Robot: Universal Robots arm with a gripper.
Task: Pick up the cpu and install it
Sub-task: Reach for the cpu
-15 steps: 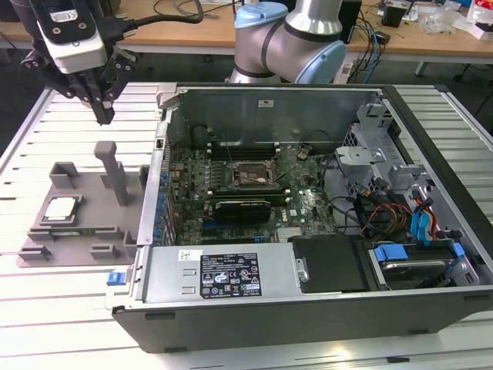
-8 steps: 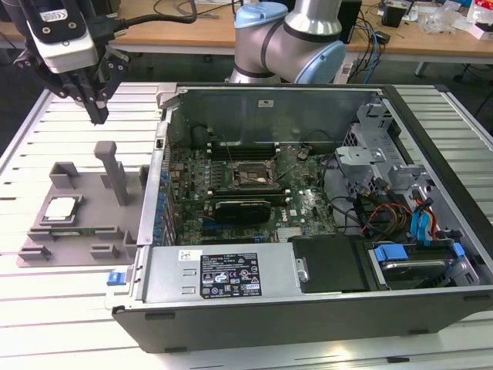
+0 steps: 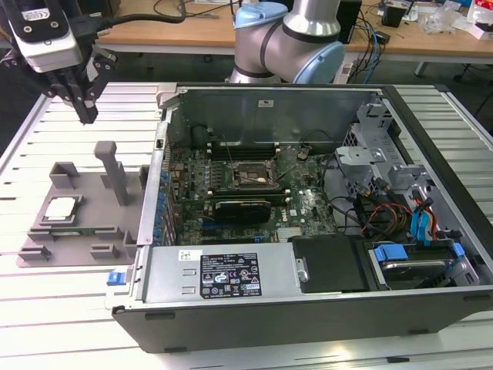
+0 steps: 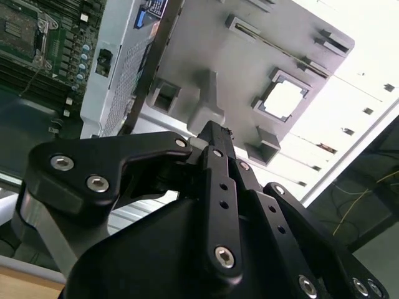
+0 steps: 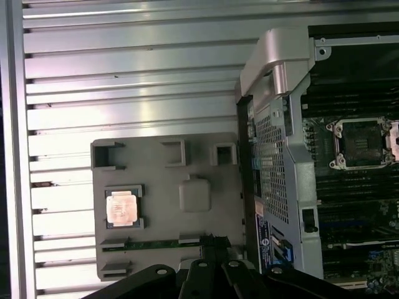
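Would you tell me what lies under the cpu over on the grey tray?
The cpu sits in a square recess of the grey tray, which lies on the slatted table. The recess floor beneath the cpu is covered, so it cannot be seen.

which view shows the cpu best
First wrist view: the cpu lies face-on in its pocket on the grey tray. The exterior view shows it small and slanted; the second wrist view shows a glare-washed square.

In the first wrist view the claw (image 5: 213, 239) (itself cropped) hides the tray's (image 5: 162, 212) edge.
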